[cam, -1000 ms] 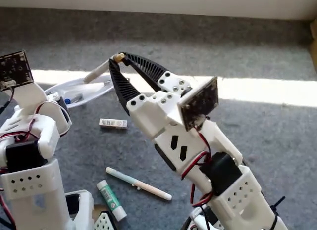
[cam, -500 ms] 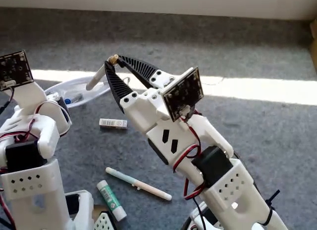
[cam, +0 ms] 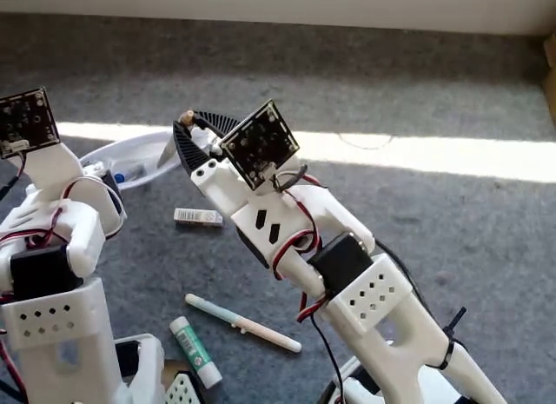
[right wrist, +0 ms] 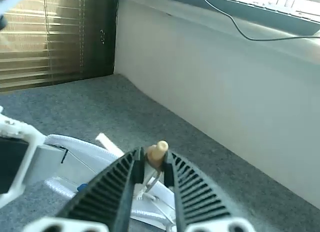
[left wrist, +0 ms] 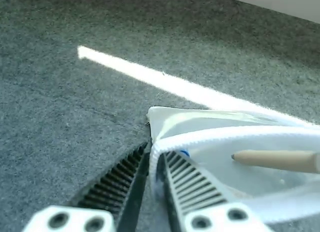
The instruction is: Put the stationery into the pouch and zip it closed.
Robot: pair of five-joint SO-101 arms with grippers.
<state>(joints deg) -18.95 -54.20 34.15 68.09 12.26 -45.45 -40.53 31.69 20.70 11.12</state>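
two arms meet at the clear pouch [cam: 130, 156], which lies on the grey carpet [cam: 452, 248] at the far left of the high view with its mouth gaping. the left gripper [left wrist: 154, 152] has its jaws pressed together on the pouch's white zipper edge, pinching that rim near one end of the opening. the right gripper [cam: 185, 133] has its jaws clamped on a beige pen [cam: 167, 146], gripping it close to its upper end. the pen is tilted, with its knobbed top poking out above the fingers and its lower end over the open mouth of the pouch. in the left wrist view the pen's lower end sits between the two white rims of the opening. whether it touches the pouch's inner wall cannot be told. a small blue-tipped item [cam: 129, 173] already lies inside the pouch.

three more pieces lie on the carpet outside the pouch. a small white block [cam: 198, 216] sits just beside the right arm, near the pouch. a blue-capped pen [cam: 243, 324] and a green glue stick [cam: 195, 352] lie close together nearer the arms' bases, well apart from the pouch. a bright sunlit strip [cam: 452, 156] crosses the carpet behind the arms.
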